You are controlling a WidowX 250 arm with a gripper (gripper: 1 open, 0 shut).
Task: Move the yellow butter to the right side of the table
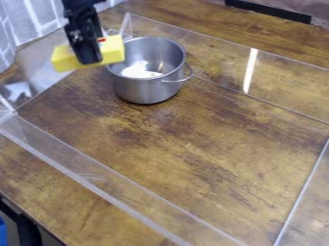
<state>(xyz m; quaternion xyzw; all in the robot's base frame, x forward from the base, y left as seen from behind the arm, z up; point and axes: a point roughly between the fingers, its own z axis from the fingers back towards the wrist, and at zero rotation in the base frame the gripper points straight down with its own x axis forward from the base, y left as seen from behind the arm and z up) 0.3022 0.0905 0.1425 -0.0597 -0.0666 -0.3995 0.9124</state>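
Note:
The yellow butter [69,58] hangs tilted in the air at the upper left, just left of the steel pot [145,69]. My black gripper [88,50] points down and is shut on the yellow butter around its middle, hiding the label. Yellow ends stick out on both sides of the fingers. The dark wood-grain table [193,135] lies below and stretches to the right.
The steel pot with something white inside stands directly right of the held block. A clear plastic rim [90,183] runs along the table's edges. A wide stretch of bare wood lies to the right of the pot.

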